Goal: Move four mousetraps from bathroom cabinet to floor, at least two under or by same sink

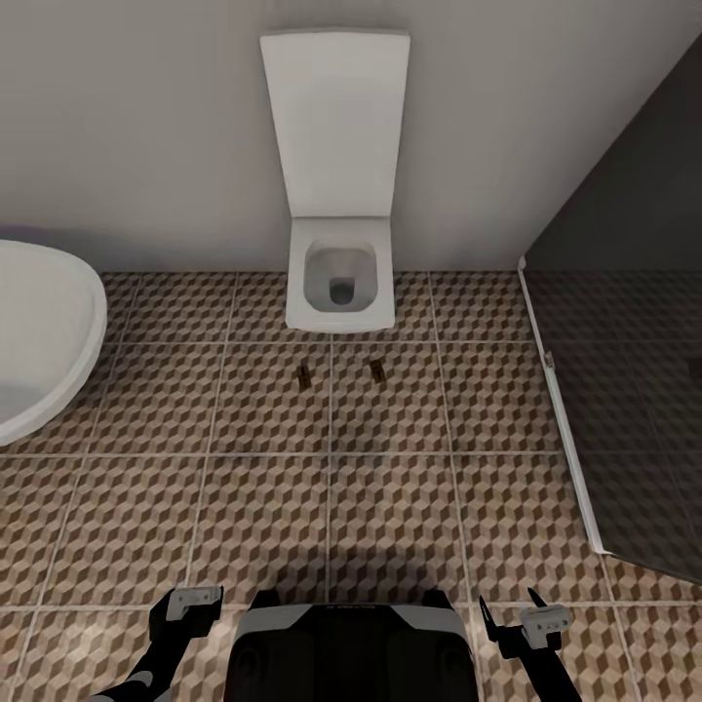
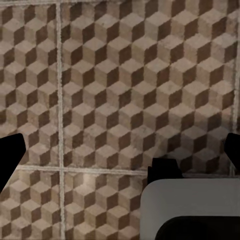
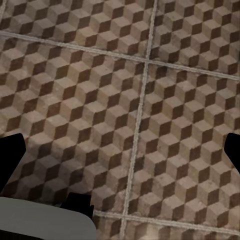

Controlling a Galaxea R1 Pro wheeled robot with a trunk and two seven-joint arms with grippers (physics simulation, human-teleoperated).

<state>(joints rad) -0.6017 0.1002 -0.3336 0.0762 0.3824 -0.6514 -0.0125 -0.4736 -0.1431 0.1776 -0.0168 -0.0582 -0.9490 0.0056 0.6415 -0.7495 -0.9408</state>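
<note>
Mousetraps: two small dark brown boards lie on the bathroom floor (image 1: 244,507) just in front of the toilet (image 1: 339,283) — the left mousetrap (image 1: 304,375) and the right mousetrap (image 1: 376,370), near each other but apart, each on its own tile either side of a grout line. Too small from here to make out the wire parts.

Floor: cube-patterned tiles in brown, beige and white with pale grout; both wrist views look straight down on this same pattern.

Toilet: white, square bowl, lid raised against the grey wall, standing at the middle of the far wall.

Sink: a white rounded rim (image 1: 44,336) comes in at the left edge, well apart from the traps.

Shower screen: a dark glass panel (image 1: 624,370) with a pale bottom rail runs along the right side.

Left gripper (image 1: 195,597): low at the bottom left of the head view, hanging above the tiles. In the left wrist view its dark fingertips (image 2: 9,160) sit at opposite edges of the picture — spread wide, nothing between them but floor.

Right gripper (image 1: 538,614): low at the bottom right, over the tiles as well. Its fingertips (image 3: 10,157) also stand far apart in the right wrist view, holding nothing.

Robot base: the dark and pale trunk (image 1: 341,648) sits between the two arms, well back from the traps.
</note>
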